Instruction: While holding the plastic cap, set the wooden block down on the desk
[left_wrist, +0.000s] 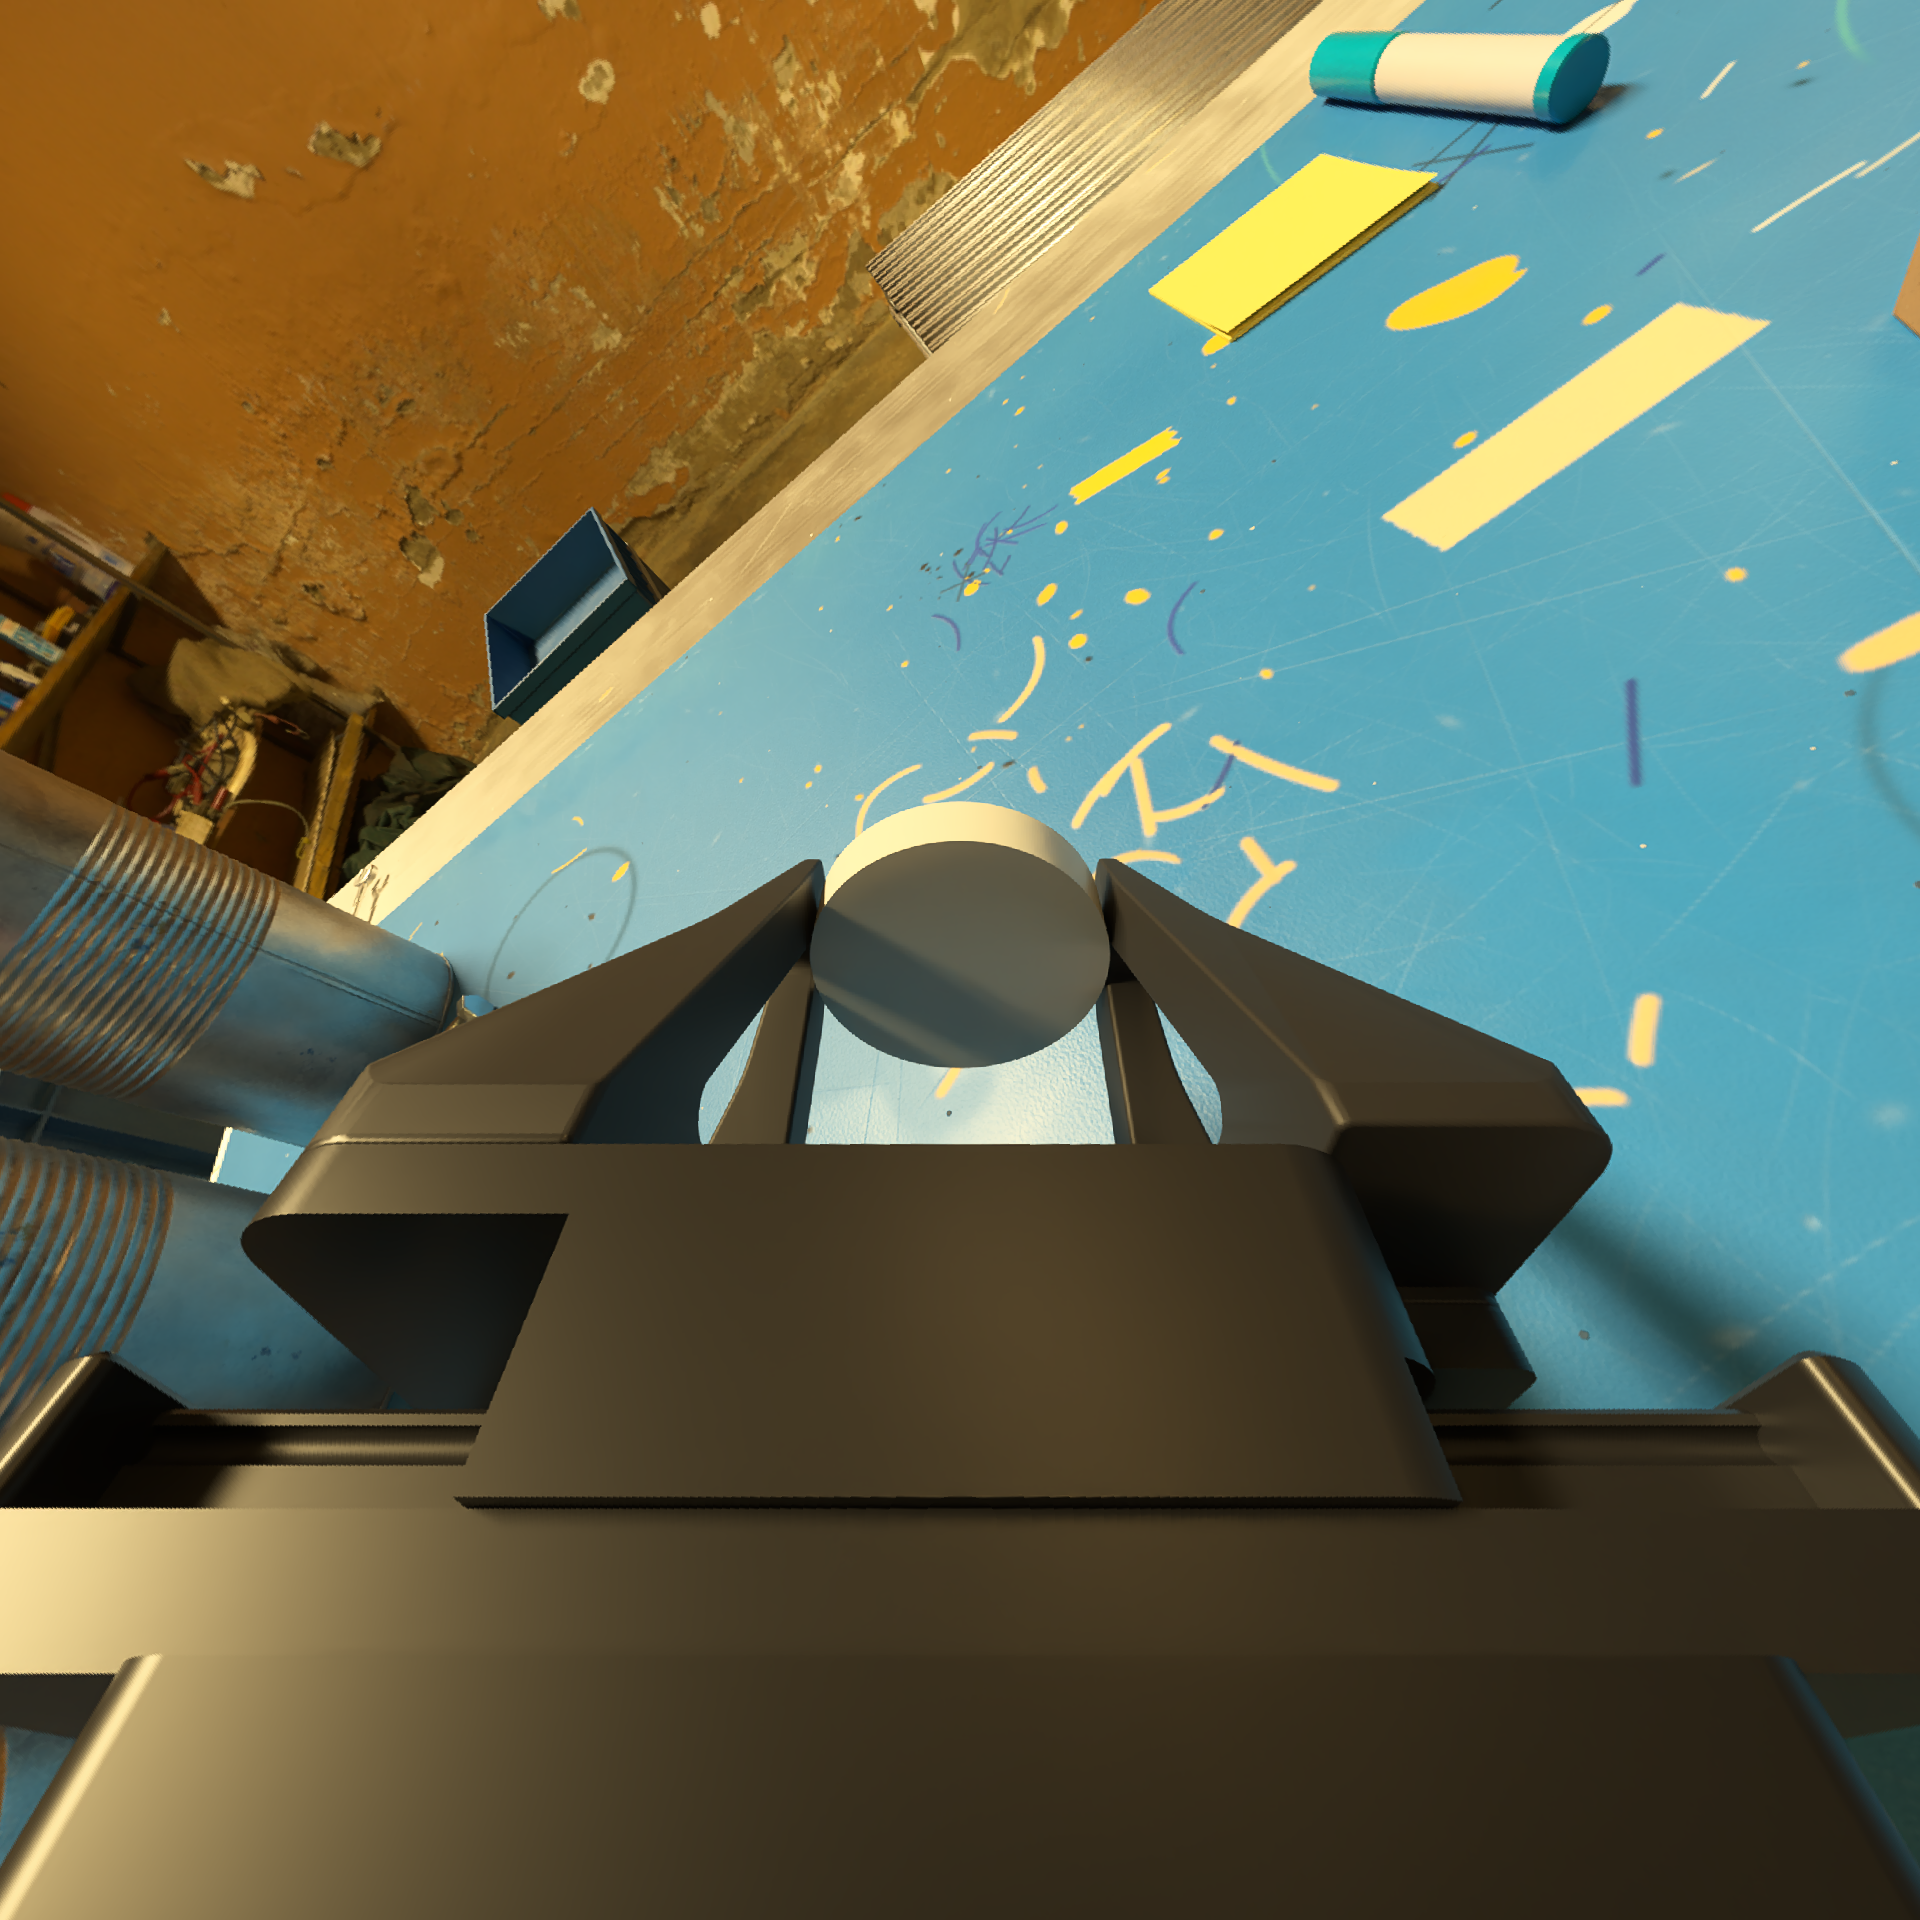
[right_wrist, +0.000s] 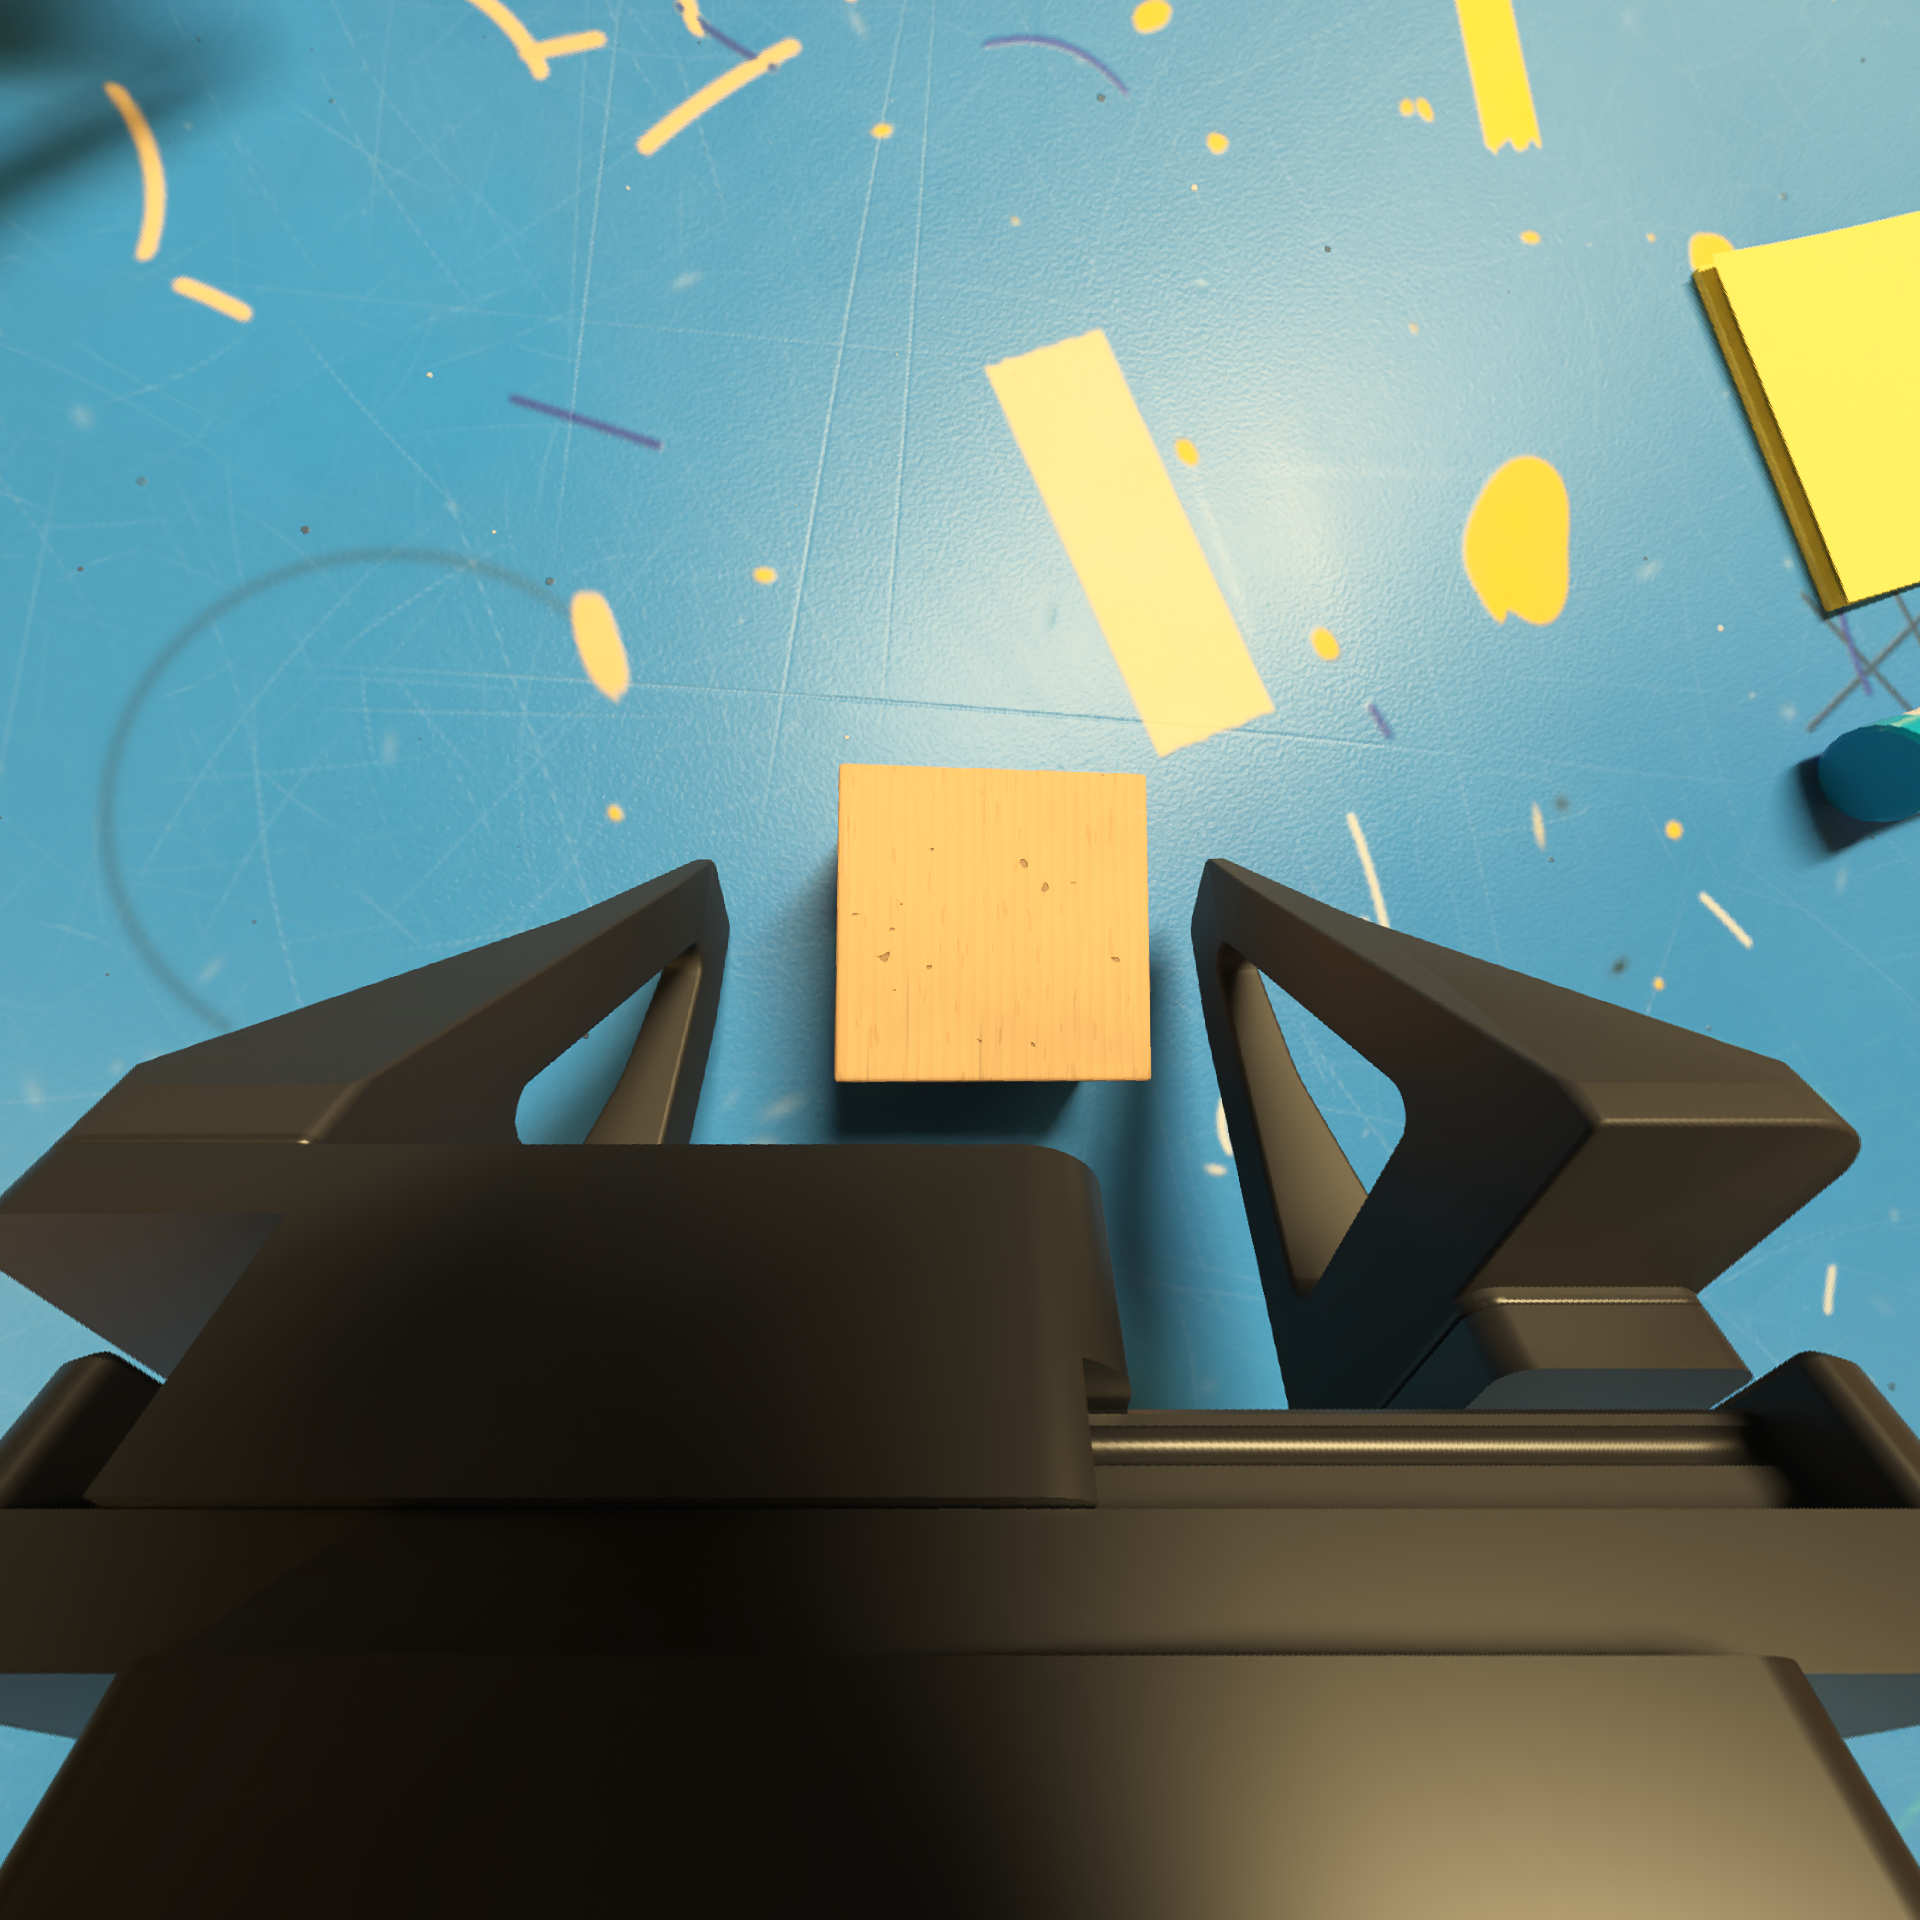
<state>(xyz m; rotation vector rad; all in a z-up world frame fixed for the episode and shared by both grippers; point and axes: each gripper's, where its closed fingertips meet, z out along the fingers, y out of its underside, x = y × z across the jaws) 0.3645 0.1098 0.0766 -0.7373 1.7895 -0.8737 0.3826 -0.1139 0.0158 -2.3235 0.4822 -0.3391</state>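
**Q:** What is each gripper doing?

**A:** The left gripper (left_wrist: 961, 914) pinches a pale round plastic cap (left_wrist: 958, 940) by its rim, one dark finger on each side, holding it tilted in the air above the bench (left_wrist: 1455, 831). The right gripper (right_wrist: 961, 883) is spread wide and points down; the wooden block (right_wrist: 992, 923) sits between its fingers with a clear gap on both sides. A shadow lies right under the block's near edge, so it looks to be resting on the bench.

**Q:** What lies further out?

**A:** The bench top is blue, scratched and flecked with yellow paint marks. In the left wrist view a cream strip of tape (left_wrist: 1574, 426) lies beyond the cap, then a yellow pad of sticky notes (left_wrist: 1294, 244) close to the bench's metal edge (left_wrist: 831, 436), and a white glue stick with teal ends (left_wrist: 1460, 73) past the pad. A blue bin (left_wrist: 566, 618) stands off the bench, against a peeling orange wall (left_wrist: 416, 260).

**Q:** And from the right wrist?

**A:** The tape strip lies just beyond the block; the pad and the glue stick's teal end show at the right of the view.
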